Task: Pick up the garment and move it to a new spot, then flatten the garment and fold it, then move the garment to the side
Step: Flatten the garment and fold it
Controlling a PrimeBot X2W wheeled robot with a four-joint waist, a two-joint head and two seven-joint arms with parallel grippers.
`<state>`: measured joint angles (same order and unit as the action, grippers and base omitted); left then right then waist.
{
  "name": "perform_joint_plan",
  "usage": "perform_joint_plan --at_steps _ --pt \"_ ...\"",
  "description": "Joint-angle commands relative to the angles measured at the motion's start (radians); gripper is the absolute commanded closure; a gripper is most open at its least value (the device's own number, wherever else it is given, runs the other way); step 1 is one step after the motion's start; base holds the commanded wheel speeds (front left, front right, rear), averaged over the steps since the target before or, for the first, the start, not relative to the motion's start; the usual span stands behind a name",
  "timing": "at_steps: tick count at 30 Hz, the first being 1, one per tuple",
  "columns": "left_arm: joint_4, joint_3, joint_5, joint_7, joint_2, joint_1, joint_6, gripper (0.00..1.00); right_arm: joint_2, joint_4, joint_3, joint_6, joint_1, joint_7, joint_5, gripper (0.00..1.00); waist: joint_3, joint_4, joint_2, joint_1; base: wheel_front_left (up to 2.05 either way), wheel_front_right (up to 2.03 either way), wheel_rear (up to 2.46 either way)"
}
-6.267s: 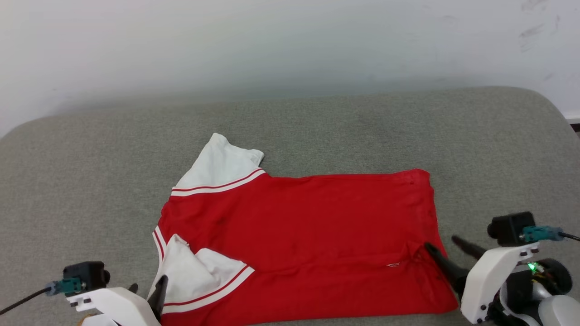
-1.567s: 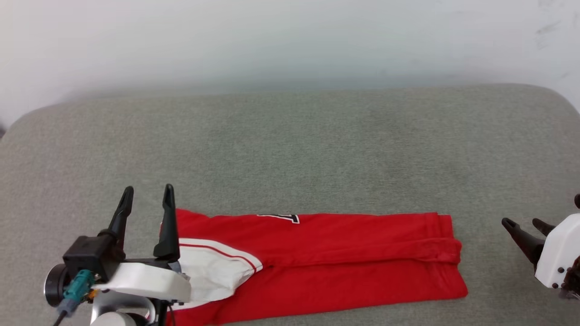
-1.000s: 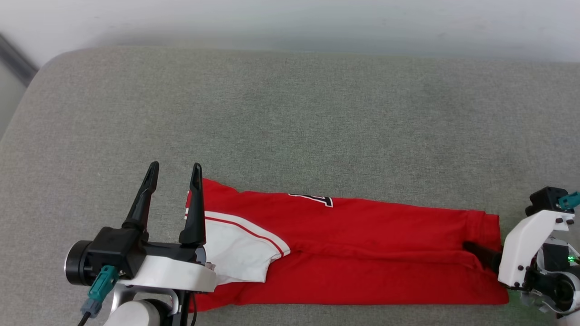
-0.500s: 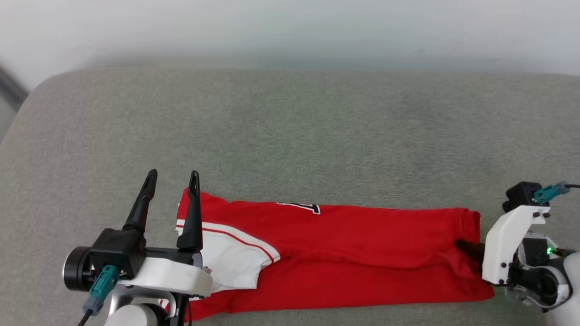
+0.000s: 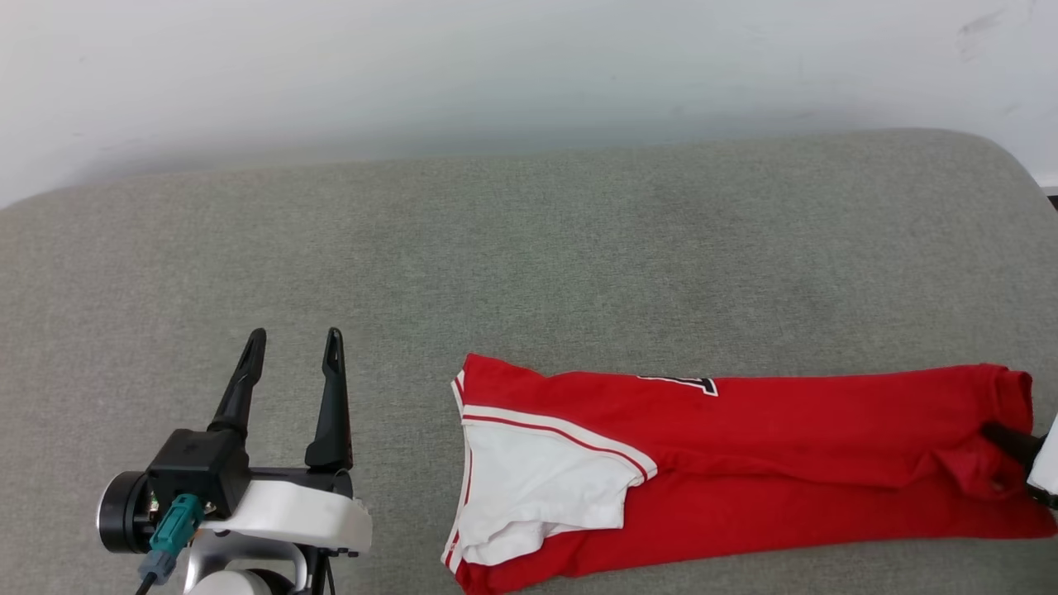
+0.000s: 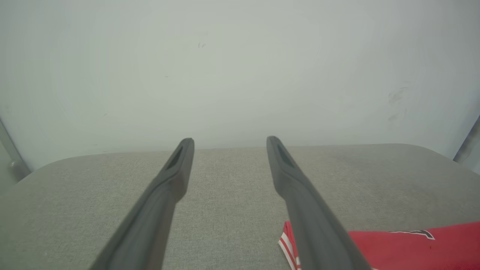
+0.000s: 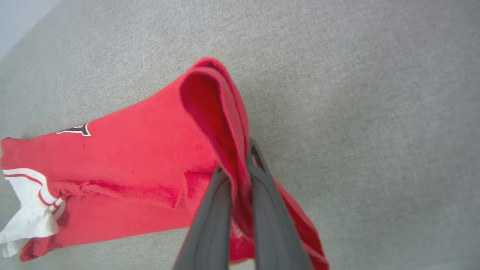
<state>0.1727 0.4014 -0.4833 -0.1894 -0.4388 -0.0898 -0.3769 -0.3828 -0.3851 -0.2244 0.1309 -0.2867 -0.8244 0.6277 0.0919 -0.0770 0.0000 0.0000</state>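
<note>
The garment (image 5: 769,463) lies folded lengthwise into a long red strip on the grey padded surface, with a white sleeve (image 5: 537,479) on top at its left end and a sliver of the black number at its far edge. My right gripper (image 5: 996,434), at the right border, is shut on the hem end. In the right wrist view the gripper (image 7: 237,161) pinches a raised fold of the garment (image 7: 131,157). My left gripper (image 5: 295,335) stands open well to the left of the garment, holding nothing. The left wrist view shows the gripper (image 6: 229,140) open and the garment's corner (image 6: 412,247) at lower right.
The grey padded surface (image 5: 529,248) stretches wide behind and to the left of the garment. A pale wall (image 5: 529,66) rises along its far edge. The surface's rounded right corner (image 5: 1004,161) lies at the upper right.
The right gripper has closed on the hem and dragged the garment rightward, so its sleeve end has come away from the left gripper's fingers. The head camera has also shifted.
</note>
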Motion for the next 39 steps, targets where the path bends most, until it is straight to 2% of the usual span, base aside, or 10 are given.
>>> perform_joint_plan --at_steps 1,2,4,10,17,24,27,28,34,39 --pt "0.003 -0.003 -0.001 0.000 -0.006 0.006 -0.002 0.00 0.025 0.003 -0.019 0.000 0.001 -0.020 0.010 1.00 0.000 -0.005 0.0000 0.0000 0.00 0.00 0.00" --pt "0.003 -0.002 -0.001 0.002 -0.007 0.006 -0.002 0.00 0.053 0.004 -0.043 0.000 -0.005 -0.049 0.028 1.00 -0.001 -0.006 0.0000 0.0000 0.00 0.00 0.00" --pt "-0.001 0.002 -0.007 0.008 -0.006 0.003 0.001 0.00 0.233 0.014 -0.144 0.000 -0.039 -0.237 0.218 1.00 -0.008 -0.007 0.0000 0.0000 0.00 0.00 0.00" --pt "-0.006 0.012 -0.010 0.020 -0.005 -0.017 0.006 0.00 0.332 -0.016 -0.148 0.000 -0.088 -0.380 0.439 1.00 -0.011 0.010 0.0000 0.0000 0.00 0.00 0.00" --pt "-0.010 0.032 -0.003 0.034 -0.001 -0.044 0.017 0.00 0.333 -0.099 0.158 0.000 -0.131 -0.265 0.666 1.00 0.001 0.060 0.0000 0.0000 0.00 0.00 0.00" --pt "-0.030 0.057 -0.006 0.023 0.025 -0.072 0.032 0.00 0.333 -0.154 0.441 0.000 -0.178 -0.047 0.715 0.99 0.039 0.127 0.0000 0.0000 0.00 0.00 0.00" --pt "-0.042 0.058 -0.008 0.015 0.029 -0.084 0.036 0.00 0.333 -0.186 0.510 0.000 -0.190 0.000 0.725 0.53 0.050 0.141 0.0000 0.0000 0.00 0.00 0.00" --pt "-0.046 0.059 -0.008 0.012 0.030 -0.084 0.038 0.00 0.333 -0.192 0.531 0.000 -0.196 0.016 0.724 0.00 0.052 0.144 0.0000 0.0000 0.00 0.00 0.00" --pt "-0.067 0.057 -0.016 0.003 0.032 -0.074 0.039 0.00 0.330 -0.168 0.622 0.000 -0.221 0.067 0.709 0.00 0.045 0.141 0.0000 0.0000 0.00 0.00 0.00" --pt "-0.073 0.056 -0.021 0.004 0.025 -0.058 0.034 0.00 0.295 -0.054 0.662 0.000 -0.217 0.079 0.703 0.00 0.020 0.116 0.0000 0.0000 0.00 0.00 0.00"
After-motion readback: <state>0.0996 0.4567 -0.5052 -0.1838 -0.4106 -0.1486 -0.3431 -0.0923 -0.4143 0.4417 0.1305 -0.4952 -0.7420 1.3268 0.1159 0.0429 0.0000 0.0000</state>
